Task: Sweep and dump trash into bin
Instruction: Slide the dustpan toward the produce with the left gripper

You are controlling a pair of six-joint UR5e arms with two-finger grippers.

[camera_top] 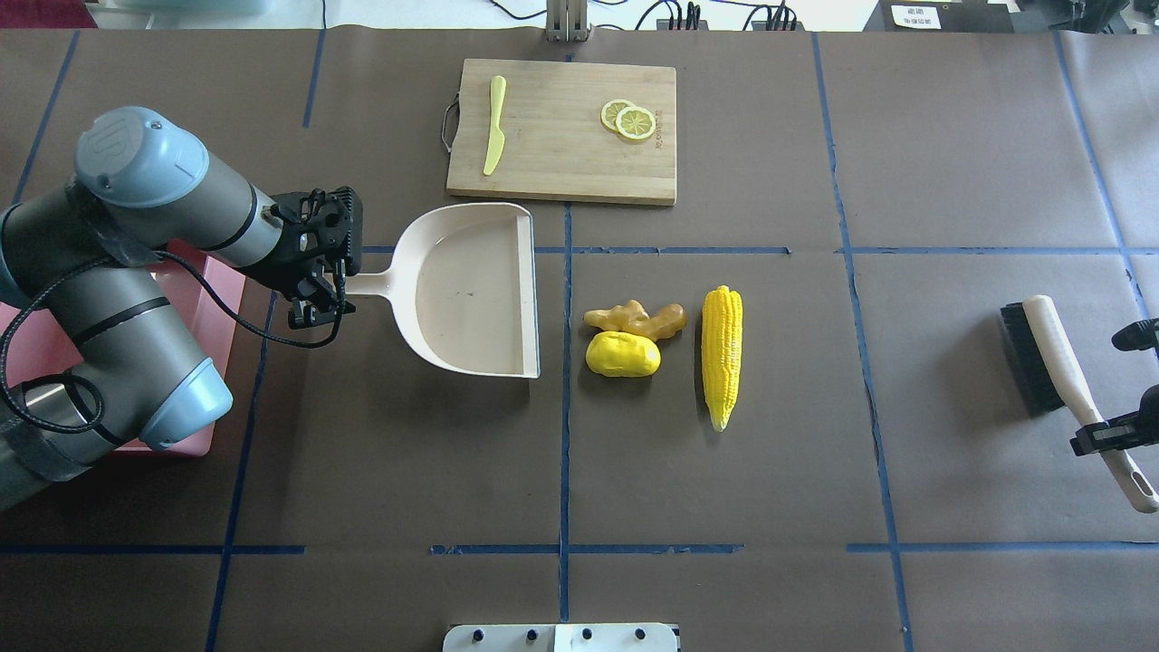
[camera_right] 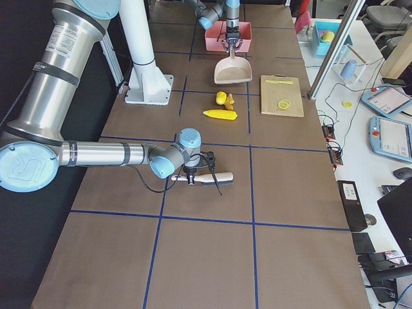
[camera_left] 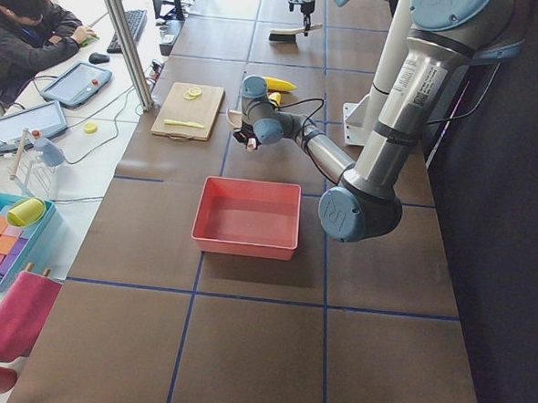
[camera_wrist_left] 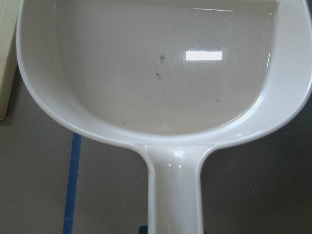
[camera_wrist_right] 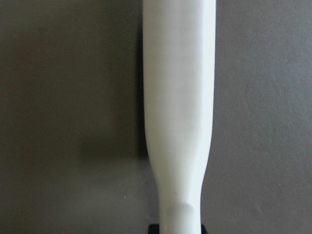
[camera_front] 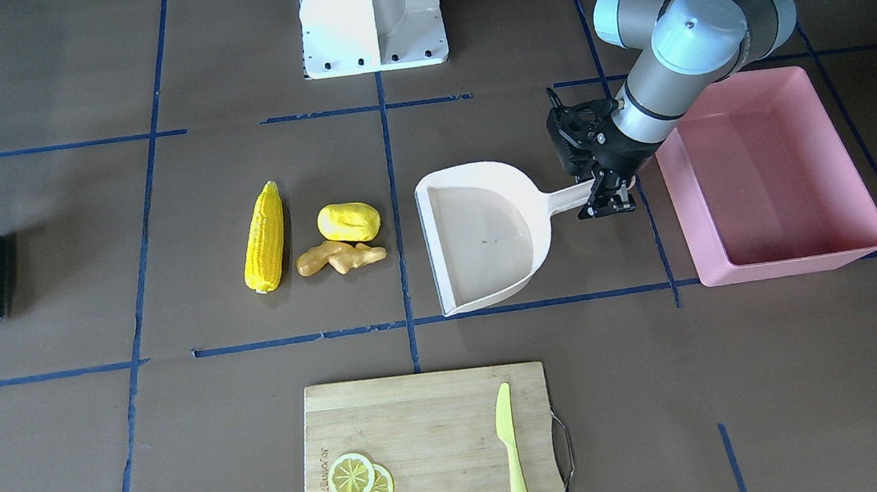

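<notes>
The left gripper [camera_top: 319, 297] is clamped on the handle of the cream dustpan [camera_top: 471, 290], whose open mouth faces away from it; just beyond that mouth lie the ginger root [camera_top: 634, 319] and the potato [camera_top: 622, 354], touching each other, with the corn cob [camera_top: 722, 353] close on their far side; all three rest on the table [camera_top: 724, 471], between the two grippers; the pink bin [camera_front: 769, 175] sits directly behind the left gripper, opposite the dustpan; the right gripper [camera_top: 1109, 435], well apart from the trash, is closed around the white handle of the brush [camera_top: 1041, 353], bristles turned toward the corn cob; whether the bristles touch the table is hard to say.
</notes>
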